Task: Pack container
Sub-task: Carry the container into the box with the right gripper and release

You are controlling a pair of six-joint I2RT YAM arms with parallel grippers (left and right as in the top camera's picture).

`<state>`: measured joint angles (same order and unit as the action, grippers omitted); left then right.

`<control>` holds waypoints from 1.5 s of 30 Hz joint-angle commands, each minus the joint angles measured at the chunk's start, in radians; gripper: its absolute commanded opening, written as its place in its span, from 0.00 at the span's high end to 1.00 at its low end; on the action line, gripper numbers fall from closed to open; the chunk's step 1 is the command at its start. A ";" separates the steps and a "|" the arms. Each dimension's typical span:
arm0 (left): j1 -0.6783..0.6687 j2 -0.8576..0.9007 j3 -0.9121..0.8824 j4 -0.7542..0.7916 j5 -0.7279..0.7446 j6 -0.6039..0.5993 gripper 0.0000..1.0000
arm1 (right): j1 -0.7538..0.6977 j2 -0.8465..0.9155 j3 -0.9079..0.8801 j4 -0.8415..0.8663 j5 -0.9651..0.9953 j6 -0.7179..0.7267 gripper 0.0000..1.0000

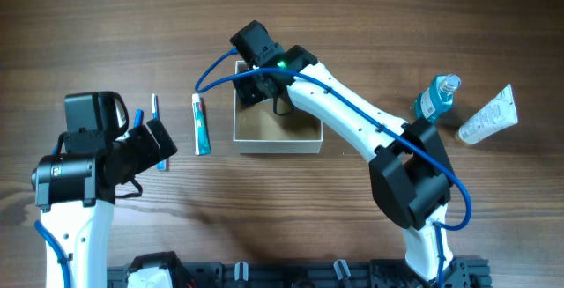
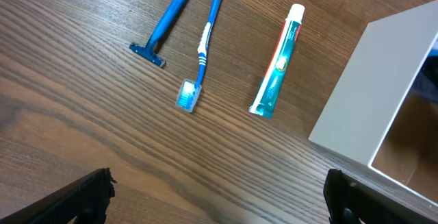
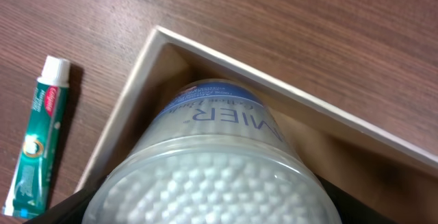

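The container (image 1: 278, 145) sits mid-desk (image 1: 352, 15). The right claw (image 1: 254, 85) pinches a clear tub of cotton swabs (image 3: 212, 155) at the container's 11 o'clock corner. The left claw (image 2: 219, 200) hangs spread at 9 o'clock, with toothpaste (image 1: 202, 122), toothbrush (image 2: 200, 53) and razor (image 2: 164, 22) between.

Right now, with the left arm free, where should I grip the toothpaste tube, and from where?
Probably mid-body, from straight above: the toothpaste tube lies flat, so the left gripper should straddle its narrow width. Bare wood shows either side, towards the toothbrush and the container.
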<state>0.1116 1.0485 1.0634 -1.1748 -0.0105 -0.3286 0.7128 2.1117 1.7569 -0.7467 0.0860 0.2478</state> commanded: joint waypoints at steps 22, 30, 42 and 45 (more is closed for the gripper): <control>0.006 0.000 0.022 -0.005 -0.010 -0.016 0.00 | -0.002 -0.245 0.019 -0.277 -0.233 0.045 0.96; 0.006 0.000 0.022 -0.005 -0.010 -0.016 0.00 | 0.032 -0.228 -0.203 -0.257 -0.292 0.093 0.96; 0.006 0.000 0.022 -0.005 -0.010 -0.016 0.00 | 0.032 -0.227 -0.295 -0.245 -0.312 0.089 0.96; 0.006 0.000 0.022 -0.005 -0.010 -0.016 0.00 | 0.032 -0.227 -0.295 -0.191 -0.312 0.089 0.96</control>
<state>0.1116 1.0485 1.0645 -1.1786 -0.0105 -0.3286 0.7410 1.8652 1.4899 -0.9627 -0.2222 0.3256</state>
